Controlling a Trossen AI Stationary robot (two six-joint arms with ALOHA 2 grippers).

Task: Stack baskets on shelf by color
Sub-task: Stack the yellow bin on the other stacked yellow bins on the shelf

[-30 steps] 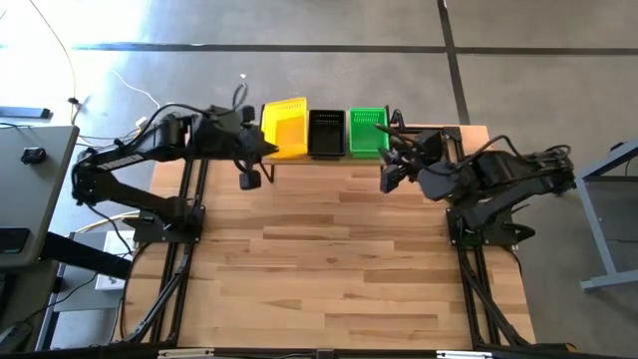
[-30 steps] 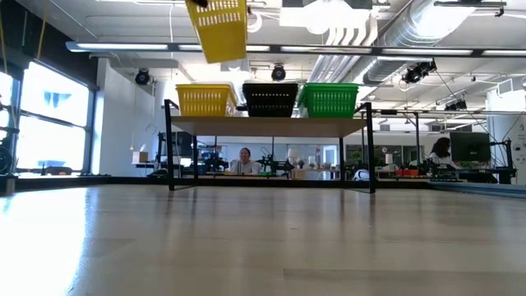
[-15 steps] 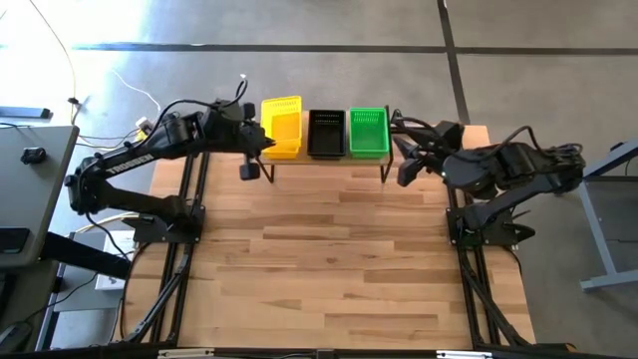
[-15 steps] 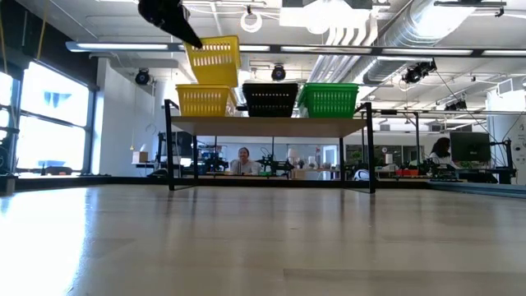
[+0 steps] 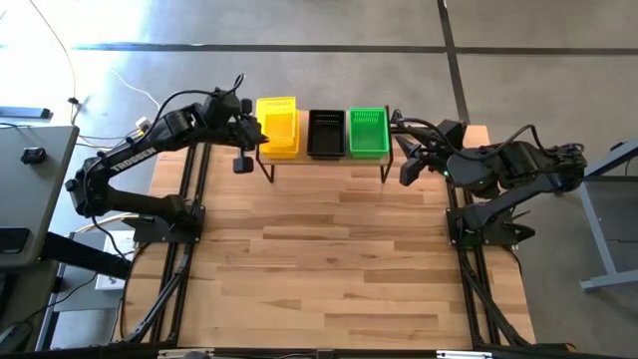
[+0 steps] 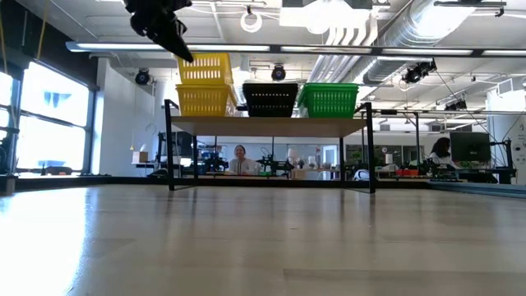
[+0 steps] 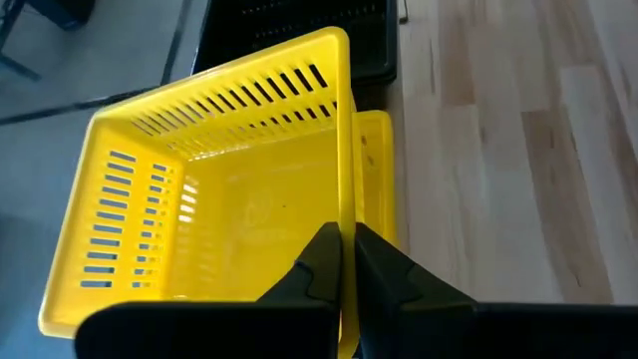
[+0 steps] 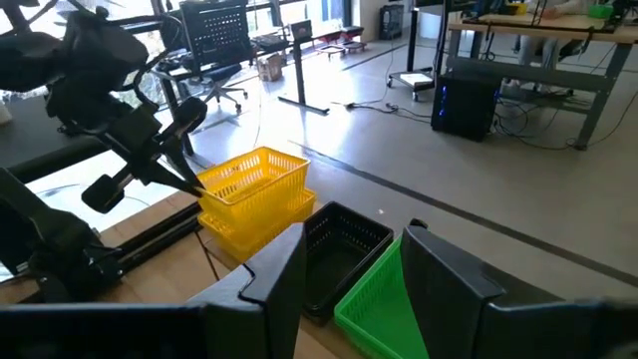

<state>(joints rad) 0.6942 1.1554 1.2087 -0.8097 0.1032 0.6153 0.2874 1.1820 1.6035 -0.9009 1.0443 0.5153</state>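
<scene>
Yellow mesh basket (image 7: pixel 209 199), left claw (image 7: pixel 344 254) pinching rim

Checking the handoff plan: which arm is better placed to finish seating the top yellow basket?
Left. Its gripper is shut on the top yellow basket's wall, directly over the yellow stack on the shelf. The right gripper waits open past the shelf's green basket end.
</scene>
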